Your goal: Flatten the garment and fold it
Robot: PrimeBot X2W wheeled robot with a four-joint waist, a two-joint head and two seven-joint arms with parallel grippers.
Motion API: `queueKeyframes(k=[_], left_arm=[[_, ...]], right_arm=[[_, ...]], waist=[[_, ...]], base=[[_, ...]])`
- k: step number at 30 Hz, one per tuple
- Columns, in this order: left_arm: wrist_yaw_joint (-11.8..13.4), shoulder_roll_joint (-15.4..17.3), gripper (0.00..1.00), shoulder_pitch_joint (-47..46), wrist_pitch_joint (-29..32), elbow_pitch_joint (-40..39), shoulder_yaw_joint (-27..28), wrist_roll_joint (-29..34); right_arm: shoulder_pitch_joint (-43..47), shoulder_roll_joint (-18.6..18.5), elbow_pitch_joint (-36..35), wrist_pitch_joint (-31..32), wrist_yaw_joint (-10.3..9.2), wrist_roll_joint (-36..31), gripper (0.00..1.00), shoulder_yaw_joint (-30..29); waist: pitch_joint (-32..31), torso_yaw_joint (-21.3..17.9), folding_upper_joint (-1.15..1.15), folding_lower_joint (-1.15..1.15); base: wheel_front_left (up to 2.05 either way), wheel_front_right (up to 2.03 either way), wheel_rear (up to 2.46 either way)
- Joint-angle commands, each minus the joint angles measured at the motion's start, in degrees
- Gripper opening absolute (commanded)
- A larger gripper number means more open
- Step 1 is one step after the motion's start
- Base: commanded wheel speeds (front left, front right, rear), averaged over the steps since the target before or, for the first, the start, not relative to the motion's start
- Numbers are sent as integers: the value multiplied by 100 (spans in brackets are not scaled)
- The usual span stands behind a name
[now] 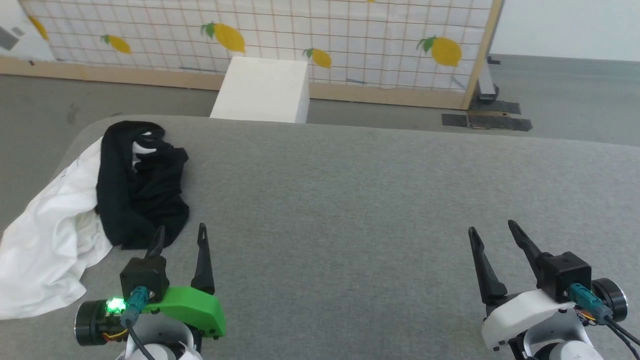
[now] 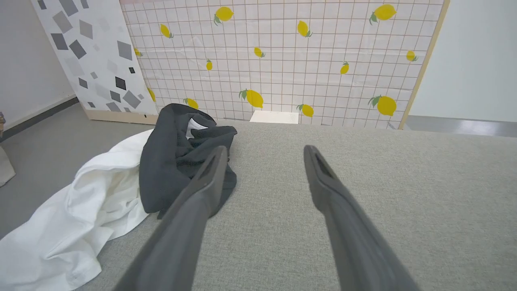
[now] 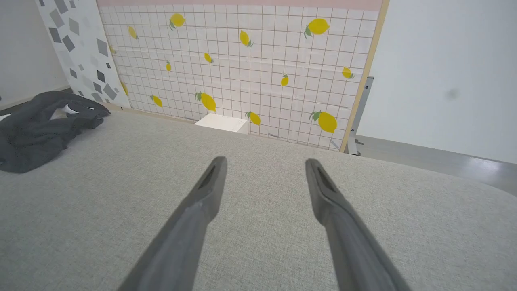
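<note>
The garment, bunched at the frame's left, runs off the left edge; its folds hide the chest. Lettering on the neck tape is too small to read. The left gripper does not touch its black part.

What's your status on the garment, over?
Left gripper jaws open, empty. Right gripper jaws open, empty. Garment crumpled at table left edge, not flattened. Nothing blocking.
</note>
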Motion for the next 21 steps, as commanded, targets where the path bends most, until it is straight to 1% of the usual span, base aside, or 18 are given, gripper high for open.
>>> queueKeyframes(k=[1,21], left_arm=[[55,25,100,83,-53,-17,5,-78],[287,64,100,201,-288,-40,61,-255]], right_arm=[[-60,3,30,-63,-2,51,100,26],[-118,5,137,-239,-4,165,100,188]], waist=[[-8,135,0,0],[-3,686,0,0]], base=[[0,0,0],[0,0,0]])
